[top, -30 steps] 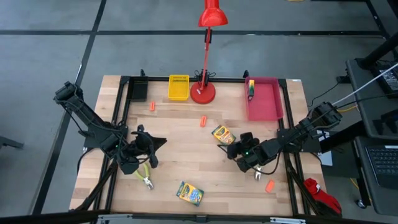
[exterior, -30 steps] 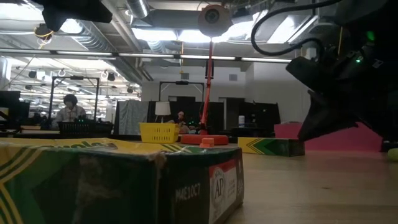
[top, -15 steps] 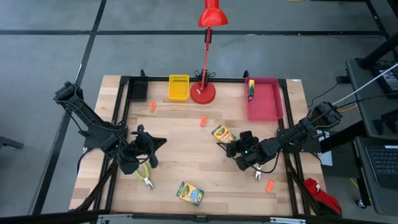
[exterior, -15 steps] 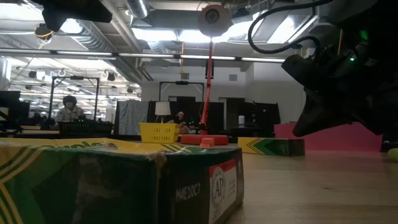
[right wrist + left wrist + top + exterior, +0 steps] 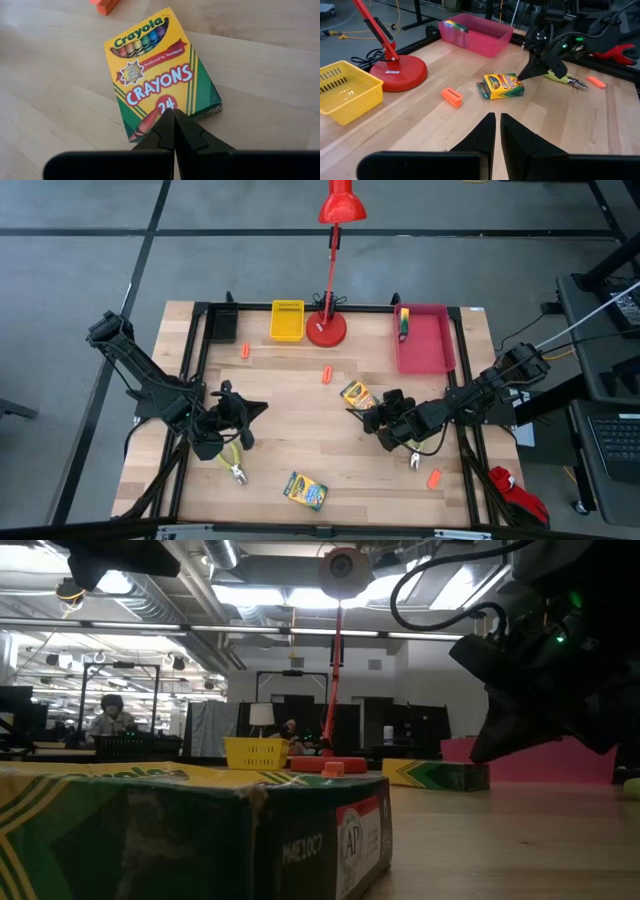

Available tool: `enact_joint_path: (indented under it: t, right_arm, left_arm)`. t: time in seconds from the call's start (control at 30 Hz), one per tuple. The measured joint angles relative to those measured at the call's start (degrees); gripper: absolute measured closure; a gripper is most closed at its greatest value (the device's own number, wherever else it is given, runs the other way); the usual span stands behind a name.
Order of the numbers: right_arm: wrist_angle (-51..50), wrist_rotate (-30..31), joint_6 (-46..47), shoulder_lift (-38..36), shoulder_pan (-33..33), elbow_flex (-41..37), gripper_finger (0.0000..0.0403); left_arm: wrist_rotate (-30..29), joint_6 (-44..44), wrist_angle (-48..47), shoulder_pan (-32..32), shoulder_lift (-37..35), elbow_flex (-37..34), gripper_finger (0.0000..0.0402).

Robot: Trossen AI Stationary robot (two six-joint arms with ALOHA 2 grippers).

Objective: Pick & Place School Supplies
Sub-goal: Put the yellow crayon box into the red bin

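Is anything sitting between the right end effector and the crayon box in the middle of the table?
Nothing visible. The right end effector, shut, points at the crayon box with only bare wood between. The orange piece lies beyond the box, out of the way.

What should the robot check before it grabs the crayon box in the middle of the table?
1. Right gripper close to the crayon box: ok, its tip is right at the box's edge.
2. Right gripper open enough to grab: not ok, its fingers are shut together.
3. Box lying flat on the table: ok.
4. Nothing stacked on the box: ok; the orange piece lies apart from it.
5. Left gripper out of the way: ok, shut and waiting on the table's left side.
6. Room in the pink tray: ok, mostly bare.
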Motion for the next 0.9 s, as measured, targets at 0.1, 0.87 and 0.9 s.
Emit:
enact_joint_path:
  t: [0.1, 0.87, 0.9]
  right_arm:
    - [0.02, -0.28, -0.16, 0.00, 0.44, 0.00, 0.0403]
    - [-3.36, -2.87, 10.26, 0.07, 9.05, -0.11, 0.0403]
    - [-3.47, -2.64, 10.80, 0.07, 9.41, -0.11, 0.0403]
  left_arm:
    - [0.00, 0.00, -0.07, 0.00, 0.00, 0.00, 0.0380]
    - [0.00, 0.00, 0.02, 0.02, 0.00, 0.00, 0.0380]
    - [0.00, -0.02, 0.03, 0.01, 0.00, 0.00, 0.0380]
